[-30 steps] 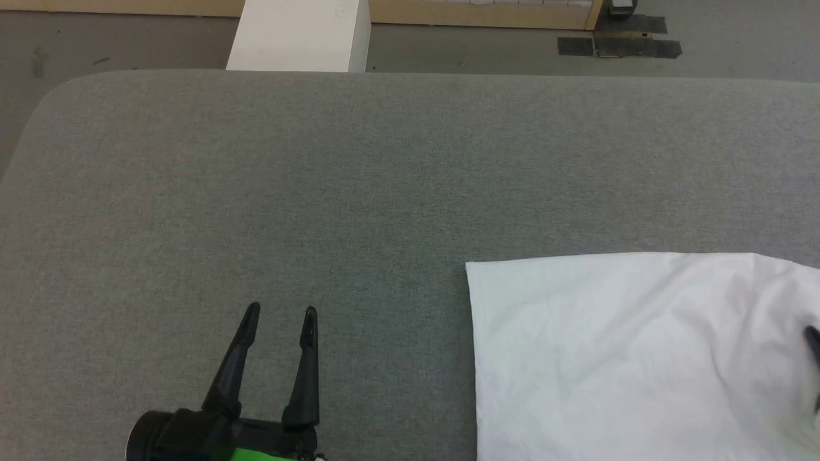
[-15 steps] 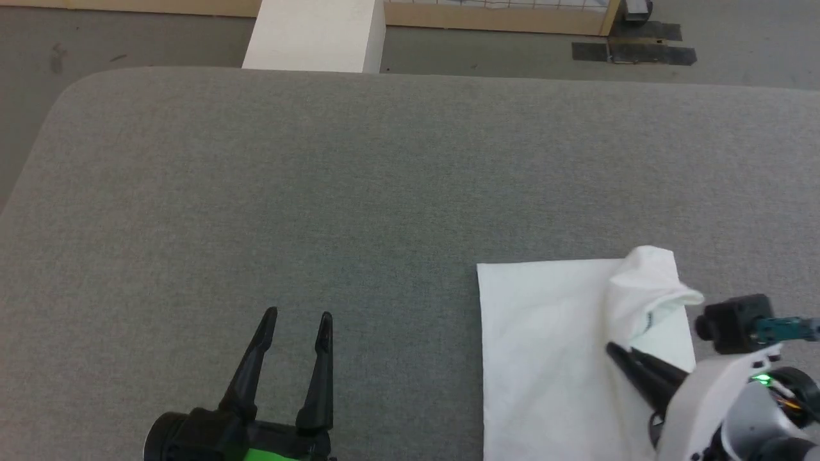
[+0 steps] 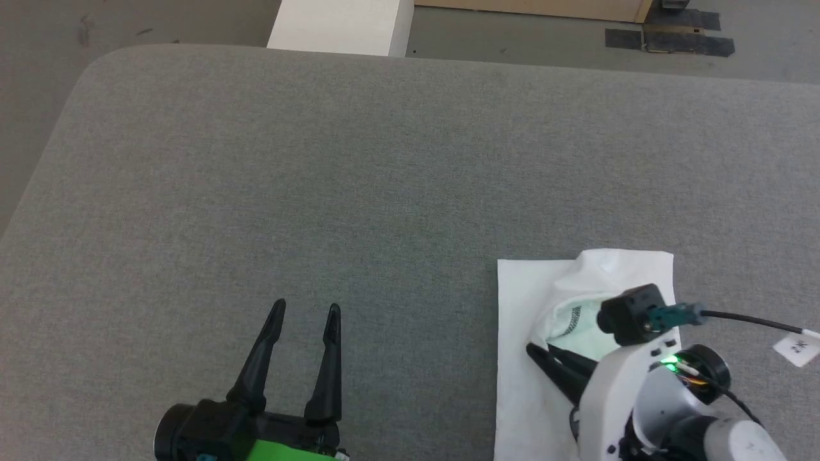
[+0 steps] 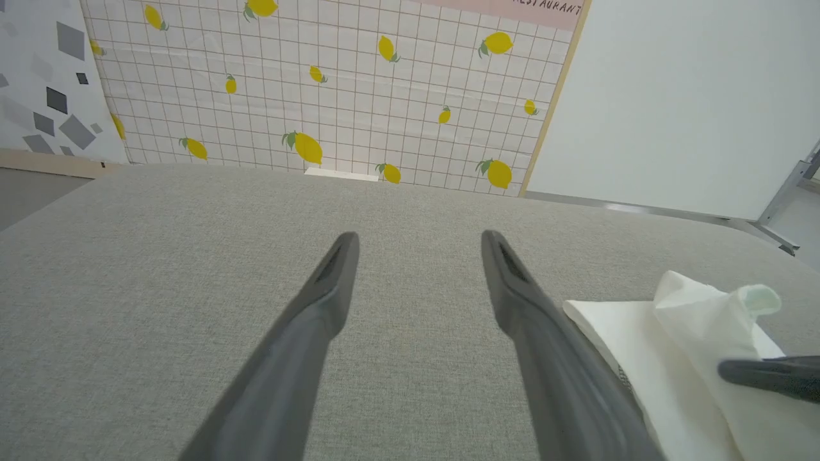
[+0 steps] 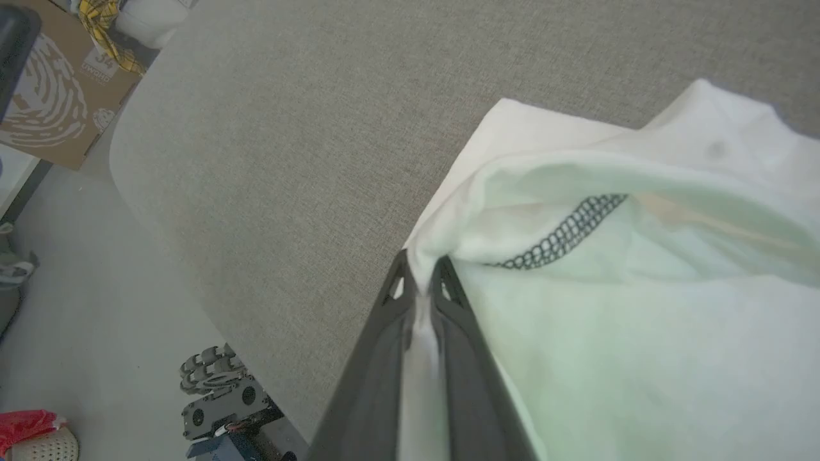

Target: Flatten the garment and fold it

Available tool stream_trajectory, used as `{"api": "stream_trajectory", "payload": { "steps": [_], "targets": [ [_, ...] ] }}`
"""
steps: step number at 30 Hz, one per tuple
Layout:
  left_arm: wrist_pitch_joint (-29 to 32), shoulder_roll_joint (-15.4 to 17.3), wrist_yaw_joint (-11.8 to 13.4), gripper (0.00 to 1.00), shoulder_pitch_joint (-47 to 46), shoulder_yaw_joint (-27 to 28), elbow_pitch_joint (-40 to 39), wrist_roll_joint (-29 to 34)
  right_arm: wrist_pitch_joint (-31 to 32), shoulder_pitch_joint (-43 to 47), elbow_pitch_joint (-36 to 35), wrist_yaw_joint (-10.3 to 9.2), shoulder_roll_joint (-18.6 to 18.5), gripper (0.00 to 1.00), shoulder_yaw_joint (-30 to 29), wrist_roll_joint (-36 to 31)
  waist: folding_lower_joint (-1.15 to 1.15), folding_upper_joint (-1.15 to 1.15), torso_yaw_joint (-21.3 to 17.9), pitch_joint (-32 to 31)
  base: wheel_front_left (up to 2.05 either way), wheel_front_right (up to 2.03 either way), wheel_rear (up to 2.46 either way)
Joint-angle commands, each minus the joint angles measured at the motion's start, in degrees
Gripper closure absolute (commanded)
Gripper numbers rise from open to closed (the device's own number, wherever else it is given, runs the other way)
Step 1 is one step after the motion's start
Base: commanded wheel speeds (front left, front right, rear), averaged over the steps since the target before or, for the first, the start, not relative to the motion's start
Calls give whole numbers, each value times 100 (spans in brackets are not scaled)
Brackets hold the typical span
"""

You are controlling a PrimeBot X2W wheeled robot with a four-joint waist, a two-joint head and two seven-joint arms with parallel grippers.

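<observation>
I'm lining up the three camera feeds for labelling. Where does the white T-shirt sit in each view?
Head view: the T-shirt lies at the lower right, on the grey table.
Left wrist view: lower right corner.
Right wrist view: the right half of the picture, its fold raised.
Shared landmark: the right claw, shut on the T-shirt's raised fold.

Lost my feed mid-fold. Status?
Left gripper open, off the shirt. Right gripper shut on shirt edge, layer lifted. Nothing in the way on table.

Jaws of left gripper (image 4: pixel 419 235) spread wide over grey table (image 4: pixel 160 269); white garment (image 4: pixel 640 346) bunched at right, right gripper (image 4: pixel 730 371) on it.
</observation>
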Motion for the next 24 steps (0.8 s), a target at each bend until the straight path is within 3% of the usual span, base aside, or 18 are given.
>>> {"api": "stream_trajectory", "payload": {
  "steps": [1,4,5,6,7,14,24],
  "targets": [
    [-27,-21,-33,0,-89,30,18,-18,-87,-146,122,-8,61,100,84,-91,0,0,6,-7,0,0,0],
    [-27,-43,-56,0,-100,38,38,-17,-234,-279,491,-8,198,100,239,-260,0,0,14,-34,0,0,0],
    [-27,-48,-64,0,-101,41,44,-17,-284,-312,590,-8,242,89,284,-301,0,0,14,-42,0,0,0],
    [-27,-53,-72,0,-102,44,54,-15,-328,-344,708,-8,290,63,338,-340,0,0,12,-54,0,0,0],
    [-27,-56,-79,0,-102,47,63,-13,-358,-373,783,-8,312,0,383,-379,0,0,11,-65,0,0,0],
    [-27,-75,-110,0,-42,94,87,-19,-476,-431,715,-8,361,0,214,-312,0,0,-50,-146,0,0,0],
    [-27,-110,-130,0,5,123,49,4,-468,319,-283,-8,197,0,-1565,-474,0,0,-207,-53,0,0,0]
  ]
}}
